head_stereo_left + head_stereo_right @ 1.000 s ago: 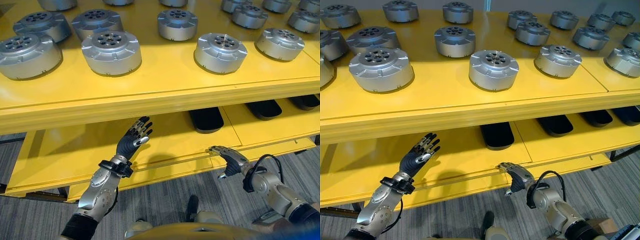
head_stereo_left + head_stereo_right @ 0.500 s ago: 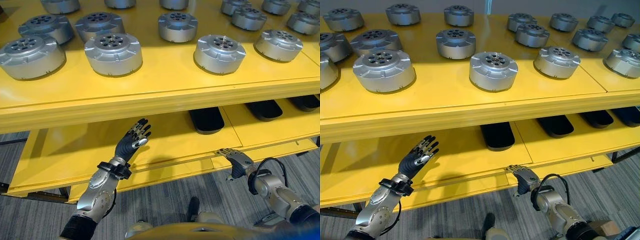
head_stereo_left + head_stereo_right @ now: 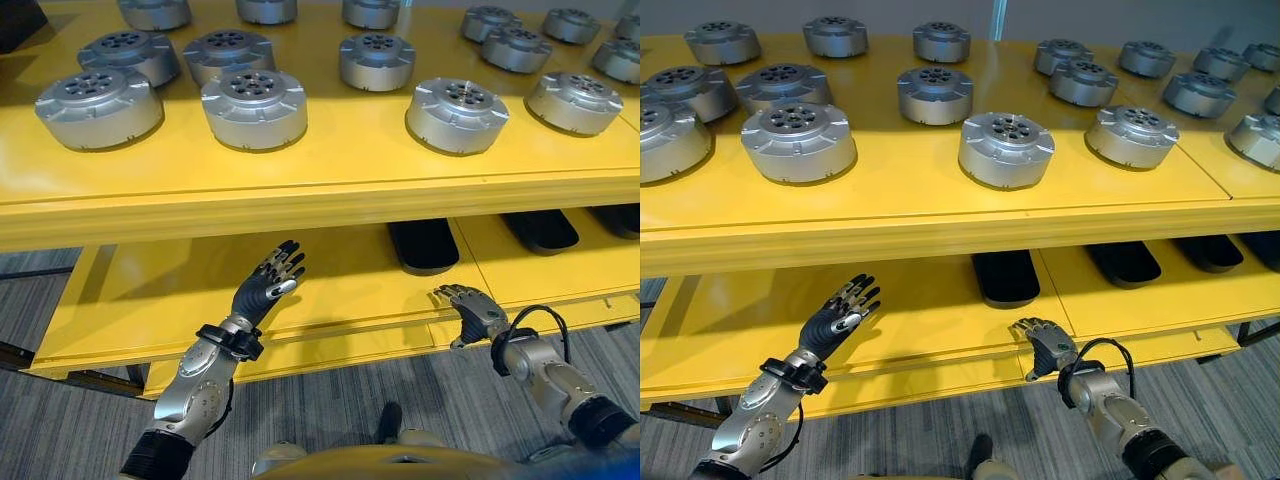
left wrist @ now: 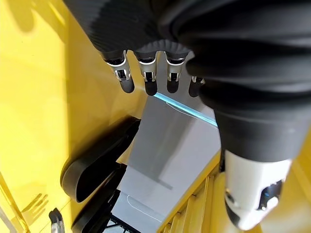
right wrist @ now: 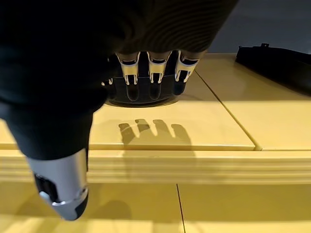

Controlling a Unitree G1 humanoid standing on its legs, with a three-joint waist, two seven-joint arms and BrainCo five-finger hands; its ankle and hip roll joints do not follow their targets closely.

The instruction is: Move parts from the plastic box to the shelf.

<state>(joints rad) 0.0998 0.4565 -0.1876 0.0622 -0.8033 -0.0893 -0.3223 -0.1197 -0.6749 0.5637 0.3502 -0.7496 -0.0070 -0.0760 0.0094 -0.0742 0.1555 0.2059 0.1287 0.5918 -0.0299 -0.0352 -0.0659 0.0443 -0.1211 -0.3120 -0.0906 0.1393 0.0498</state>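
Observation:
Several round silver parts stand on the top board of the yellow shelf (image 3: 330, 165); the nearest are one (image 3: 256, 108) at the left and one (image 3: 457, 115) at the right. My left hand (image 3: 268, 288) is raised in front of the lower board (image 3: 140, 300), open and holding nothing, its fingers (image 4: 146, 80) straight. My right hand (image 3: 468, 312) hovers palm down over the lower board's front edge, open and holding nothing, with its fingers (image 5: 154, 73) pointing at a black tray (image 5: 141, 97).
Black oval trays (image 3: 424, 245) (image 3: 538, 230) lie on the lower board under the top one. The top board's front lip (image 3: 300, 215) lies beyond both hands. Grey carpet (image 3: 330, 400) lies below the shelf.
The camera has shifted, so the shelf sits further right and lower in view. My right hand has moved slightly toward the lower board's edge. The left hand holds its pose.

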